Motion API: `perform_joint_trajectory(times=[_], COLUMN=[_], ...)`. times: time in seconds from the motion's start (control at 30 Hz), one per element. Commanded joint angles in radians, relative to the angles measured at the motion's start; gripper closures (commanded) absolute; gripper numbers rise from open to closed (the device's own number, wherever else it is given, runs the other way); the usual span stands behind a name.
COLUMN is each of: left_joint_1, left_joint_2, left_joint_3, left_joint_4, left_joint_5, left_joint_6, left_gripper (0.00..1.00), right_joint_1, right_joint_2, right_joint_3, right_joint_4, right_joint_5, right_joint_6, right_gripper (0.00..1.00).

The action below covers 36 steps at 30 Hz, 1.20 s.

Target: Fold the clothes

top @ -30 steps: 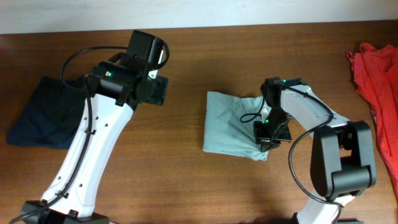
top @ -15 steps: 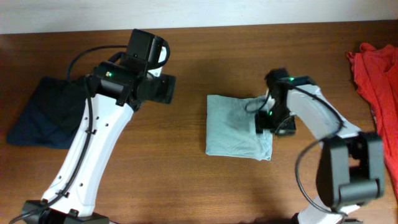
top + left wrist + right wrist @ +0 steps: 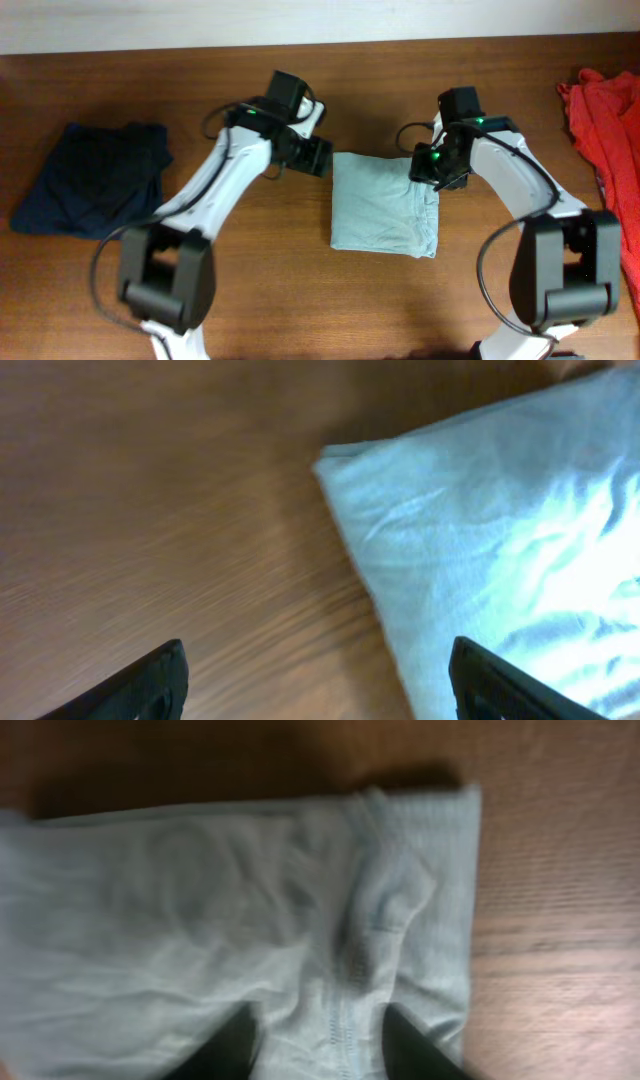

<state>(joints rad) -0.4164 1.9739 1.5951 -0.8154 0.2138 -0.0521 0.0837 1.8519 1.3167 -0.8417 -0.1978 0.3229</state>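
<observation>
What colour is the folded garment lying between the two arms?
The folded garment is a plain pale grey-blue, with no pattern. The overhead view shows it best.

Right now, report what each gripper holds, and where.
Left gripper: nothing, jaws open. Right gripper: nothing yet, jaws part-open above the right side of the grey-blue T-shirt.

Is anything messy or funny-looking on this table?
Yes. The red-orange fabric garment lies crumpled, unfolded, at the right edge of the brown wooden table. The folded pale grey-blue T-shirt in the middle looks neat, but its right side is bunched and wrinkled.
</observation>
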Motion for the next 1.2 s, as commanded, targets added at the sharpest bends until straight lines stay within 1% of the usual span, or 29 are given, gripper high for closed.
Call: perform_joint_trajectory(times=[0.0, 0.13, 0.2, 0.23, 0.27, 0.3, 0.33, 0.37, 0.43, 0.5, 0.6, 0.73, 0.8, 0.9, 1.03, 1.17], left_joint_1=[-0.024, -0.036, -0.043, -0.045, -0.047, -0.048, -0.048, -0.048, -0.048, -0.047, -0.051, -0.062, -0.066, -0.074, -0.088, -0.092], left_joint_2=[0.112, 0.153, 0.162, 0.164, 0.167, 0.169, 0.171, 0.171, 0.171, 0.171, 0.171, 0.171, 0.171, 0.174, 0.202, 0.243], left_joint_3=[-0.007, -0.007, -0.007, -0.007, -0.007, -0.007, -0.008, -0.009, -0.01, -0.01, -0.01, -0.01, -0.01, -0.01, -0.01, -0.01], left_joint_4=[0.07, 0.144, 0.175, 0.185, 0.195, 0.197, 0.195, 0.191, 0.186, 0.185, 0.185, 0.185, 0.188, 0.199, 0.202, 0.198], left_joint_5=[0.151, 0.21, 0.207, 0.207, 0.206, 0.2, 0.179, 0.162, 0.132, 0.13, 0.13, 0.13, 0.129, 0.129, 0.117, 0.108], left_joint_6=[0.03, 0.03, 0.032, 0.035, 0.046, 0.047, 0.049, 0.049, 0.05, 0.06, 0.068, 0.068, 0.069, 0.077, 0.095, 0.095], left_gripper=[0.18, 0.18, 0.28, 0.36, 0.45, 0.5, 0.59, 0.64, 0.69, 0.7, 0.67, 0.67, 0.67, 0.67, 0.67, 0.72], right_joint_1=[0.002, 0.002, 0.001, 0.001, 0.001, 0.001, 0.001, 0.001, 0.001, 0.0, -0.001, 0.0, 0.002, 0.005, 0.021, 0.027], right_joint_2=[0.051, 0.055, 0.055, 0.055, 0.055, 0.055, 0.055, 0.055, 0.055, 0.055, 0.033, -0.005, -0.006, 0.006, 0.06, 0.132], right_joint_3=[0.008, 0.006, 0.006, 0.006, 0.006, 0.006, 0.005, 0.002, -0.004, -0.004, -0.002, -0.002, -0.002, -0.002, -0.005, -0.005], right_joint_4=[-0.027, -0.035, -0.036, -0.036, -0.037, -0.037, -0.037, -0.037, -0.037, -0.04, -0.009, 0.046, 0.068, 0.073, 0.087, 0.089], right_joint_5=[-0.016, 0.021, 0.051, 0.073, 0.093, 0.109, 0.13, 0.145, 0.172, 0.116, -0.07, -0.284, -0.324, -0.276, -0.163, -0.068], right_joint_6=[0.054, 0.053, 0.053, 0.053, 0.053, 0.053, 0.054, 0.054, 0.054, 0.061, -0.008, -0.034, -0.032, -0.024, 0.0, 0.0], right_gripper=[0.77, 0.85, 0.87, 0.88, 0.9, 0.91, 0.93, 0.94, 0.96, 0.96, 0.96, 0.96, 0.96, 0.96, 0.96, 0.96])
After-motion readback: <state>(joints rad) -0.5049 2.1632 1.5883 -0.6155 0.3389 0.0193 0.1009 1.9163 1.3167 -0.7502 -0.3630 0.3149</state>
